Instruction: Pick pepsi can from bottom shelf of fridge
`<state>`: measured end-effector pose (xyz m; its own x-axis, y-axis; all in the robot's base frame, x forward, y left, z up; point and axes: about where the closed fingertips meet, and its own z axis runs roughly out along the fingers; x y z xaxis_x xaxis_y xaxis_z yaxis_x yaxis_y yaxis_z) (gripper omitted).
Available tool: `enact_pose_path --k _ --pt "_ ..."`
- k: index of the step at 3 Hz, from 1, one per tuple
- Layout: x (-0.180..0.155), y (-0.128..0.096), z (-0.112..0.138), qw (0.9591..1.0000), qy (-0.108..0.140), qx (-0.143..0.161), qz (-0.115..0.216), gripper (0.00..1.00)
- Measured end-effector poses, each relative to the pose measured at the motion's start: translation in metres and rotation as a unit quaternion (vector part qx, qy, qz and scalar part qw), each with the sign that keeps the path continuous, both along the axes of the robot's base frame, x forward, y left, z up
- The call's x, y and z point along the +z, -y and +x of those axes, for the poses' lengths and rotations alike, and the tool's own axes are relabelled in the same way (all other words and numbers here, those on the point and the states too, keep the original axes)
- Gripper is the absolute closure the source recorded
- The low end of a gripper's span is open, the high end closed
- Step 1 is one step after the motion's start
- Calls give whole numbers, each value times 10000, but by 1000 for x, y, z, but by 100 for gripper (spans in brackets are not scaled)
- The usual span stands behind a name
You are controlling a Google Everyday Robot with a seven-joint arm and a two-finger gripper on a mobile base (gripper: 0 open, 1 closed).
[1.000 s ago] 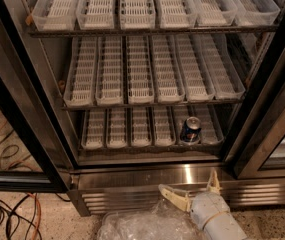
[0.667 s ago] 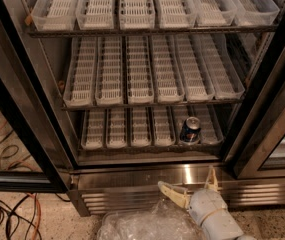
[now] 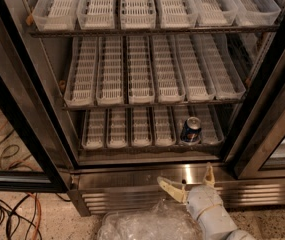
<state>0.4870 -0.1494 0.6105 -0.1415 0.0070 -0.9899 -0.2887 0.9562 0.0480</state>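
Observation:
The pepsi can (image 3: 190,130) is a small blue can with a silver top. It stands upright near the front of the second tray lane from the right on the bottom shelf (image 3: 152,128) of the open fridge (image 3: 147,84). My gripper (image 3: 187,179) is open and empty. It hangs in front of the stainless steel base, below the can and a little to its left. One finger (image 3: 169,188) points left, the other (image 3: 209,175) points up.
The black-framed glass door (image 3: 17,119) stands open on the left. A door frame post (image 3: 262,114) stands right of the shelf. Two upper shelves hold empty white trays (image 3: 152,69). Clear crumpled plastic (image 3: 147,224) lies at the bottom. Cables (image 3: 7,209) lie on the floor at left.
The gripper has shifted very slightly; the gripper stays open in front of the steel base. The can has not moved.

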Motion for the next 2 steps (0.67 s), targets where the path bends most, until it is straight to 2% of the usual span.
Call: enact_pose_path --k 1,2 --pt "-8 2 13 9999 5 -130 88 0" --pt "-6 12 30 9991 88 -385 168 0"
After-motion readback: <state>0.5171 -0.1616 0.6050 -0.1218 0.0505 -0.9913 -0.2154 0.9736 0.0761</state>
